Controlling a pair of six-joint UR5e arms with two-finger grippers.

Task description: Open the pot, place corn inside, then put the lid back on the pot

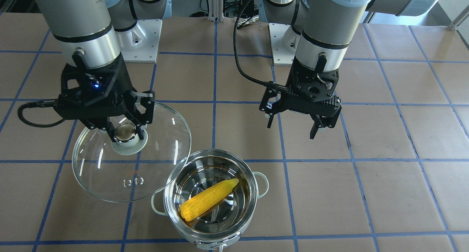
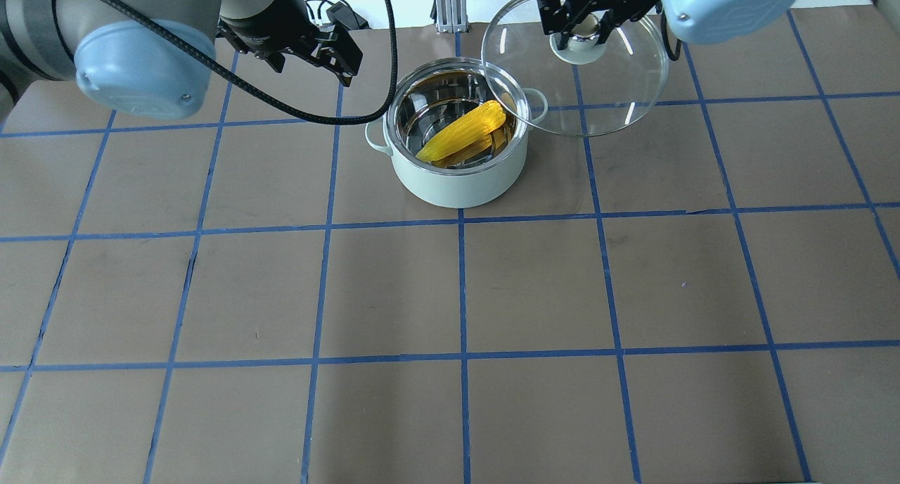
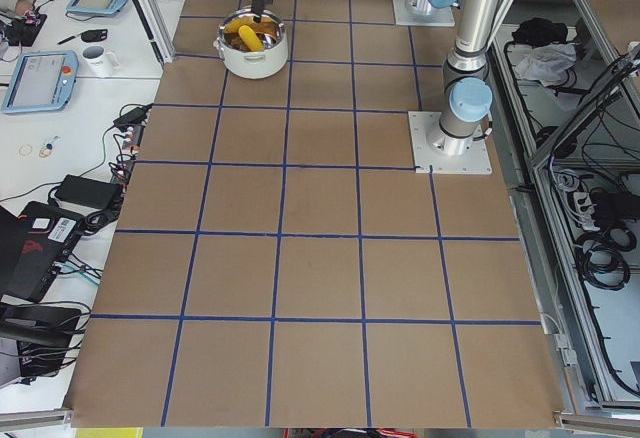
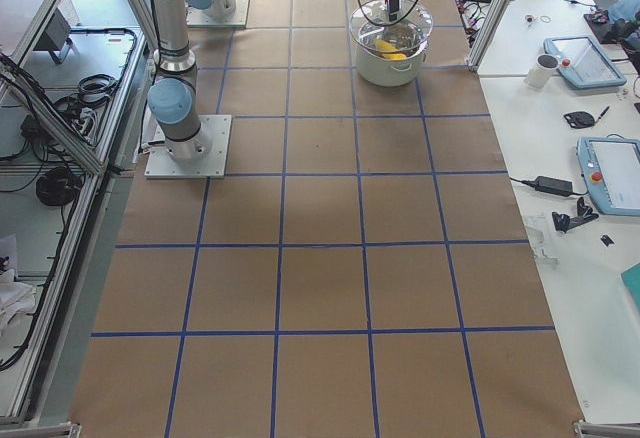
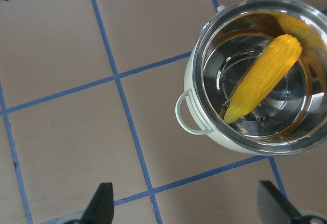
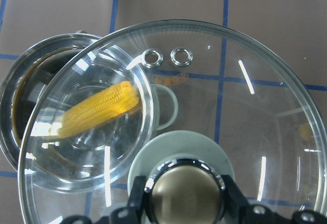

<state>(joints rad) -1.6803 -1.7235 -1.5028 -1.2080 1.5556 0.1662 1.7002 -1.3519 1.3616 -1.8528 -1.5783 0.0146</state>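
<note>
The mint-green steel pot [image 1: 234, 234] [image 2: 460, 181] stands open at the table's far side. The yellow corn [image 1: 208, 199] [image 2: 465, 130] [image 5: 264, 75] lies slanted inside it. My right gripper [image 1: 126, 133] [image 2: 582, 32] is shut on the knob of the clear glass lid [image 1: 154, 164] [image 2: 619, 90] [image 6: 255, 106] and holds it in the air beside the pot, its edge overlapping the pot's rim. My left gripper [image 1: 293, 125] [image 2: 313, 58] is open and empty, above the table on the pot's other side. The left wrist view shows its two fingertips [image 5: 102, 203] apart.
The table [image 2: 450, 294] is brown paper with a blue tape grid. The arm bases [image 1: 141, 39] stand behind the pot. Operator desks with tablets [image 3: 40, 78] and a mug [image 4: 543, 70] line the far side.
</note>
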